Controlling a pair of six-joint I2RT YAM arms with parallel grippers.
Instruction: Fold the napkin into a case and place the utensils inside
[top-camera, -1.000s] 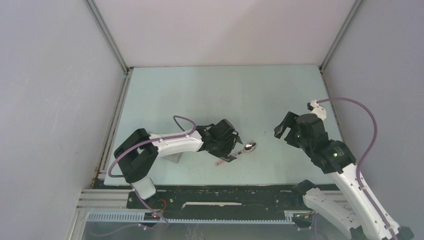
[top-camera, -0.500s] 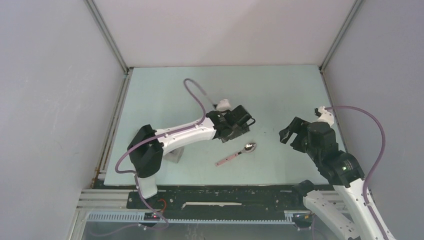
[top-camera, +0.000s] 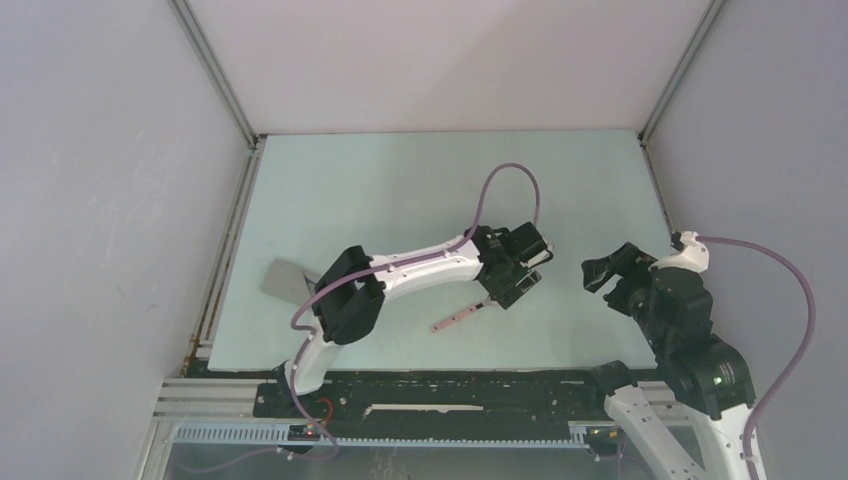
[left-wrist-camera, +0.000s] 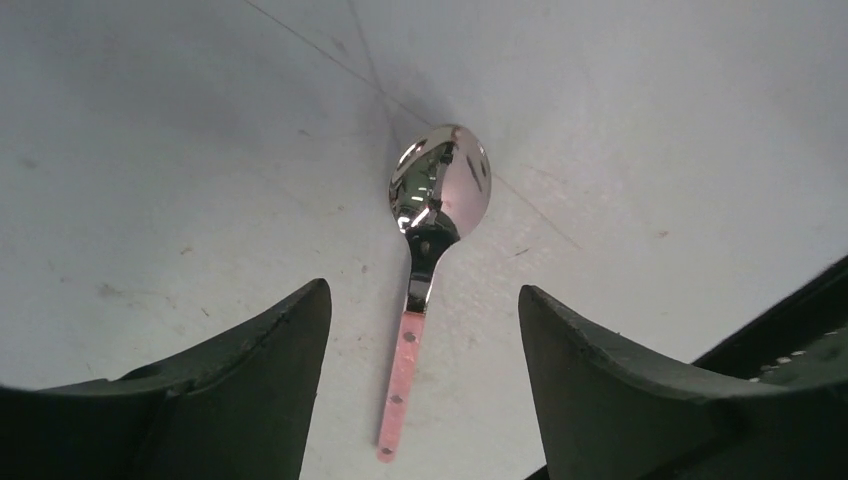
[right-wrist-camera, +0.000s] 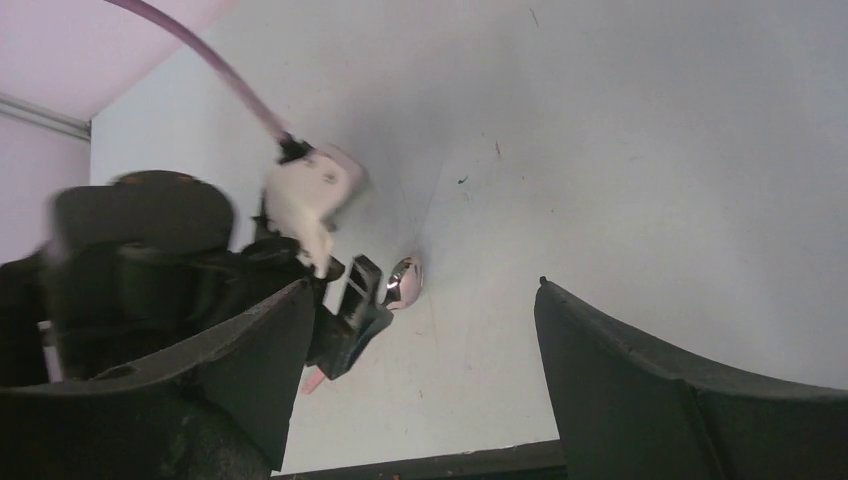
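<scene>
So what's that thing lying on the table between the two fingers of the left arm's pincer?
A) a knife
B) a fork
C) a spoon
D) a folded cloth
C: the left wrist view shows a spoon, with a shiny rounded bowl and slim pink handle, lying flat on the table between the open fingers of the left pincer, which do not touch it.

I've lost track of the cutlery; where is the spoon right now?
The spoon lies flat on the table, just right of centre in the top view, beneath the left gripper, framed by its open fingers; its pink handle points toward the near-left.
</scene>
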